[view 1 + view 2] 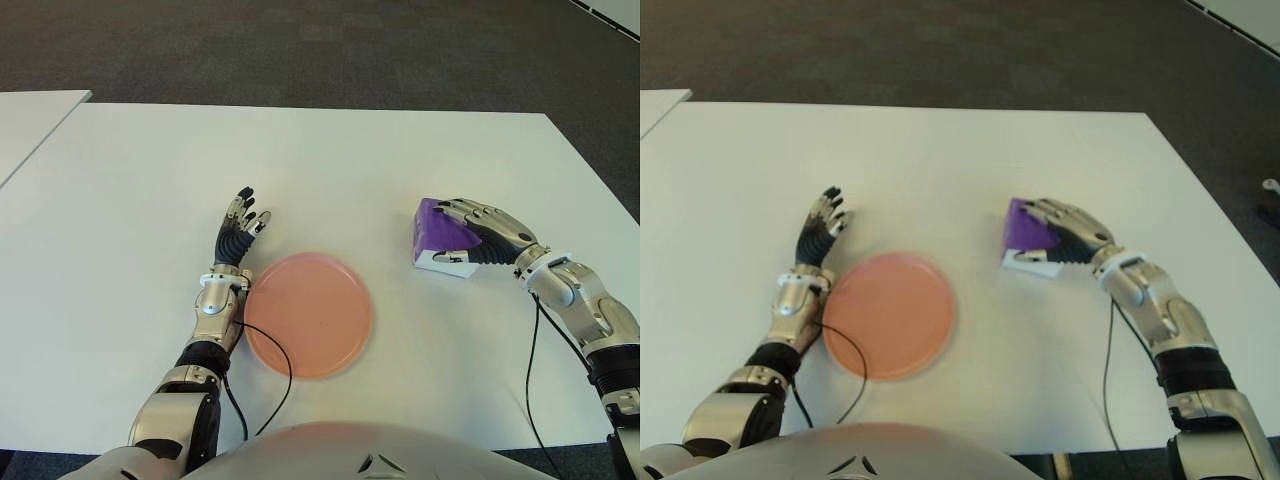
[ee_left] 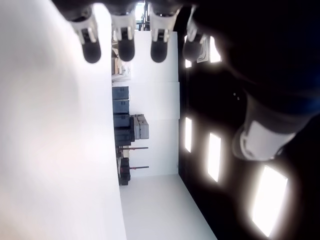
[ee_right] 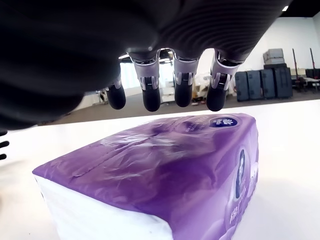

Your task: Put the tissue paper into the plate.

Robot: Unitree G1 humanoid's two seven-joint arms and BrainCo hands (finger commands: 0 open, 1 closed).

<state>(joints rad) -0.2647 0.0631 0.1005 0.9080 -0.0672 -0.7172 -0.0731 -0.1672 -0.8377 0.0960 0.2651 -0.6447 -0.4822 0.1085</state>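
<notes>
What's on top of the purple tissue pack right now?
The right robot hand is over the tissue pack, fingers extended above its top and not closed on it. The hand hides the pack's far side. The pink plate holds nothing.

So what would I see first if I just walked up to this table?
Probably the purple tissue pack on the white table, with the right hand spread just over it, not gripping. Then the big pink plate at the near edge, with the left hand open on its left.

Silver metal arms, black ribbed palms, black-tipped fingers [image 1: 240,210], black cables
</notes>
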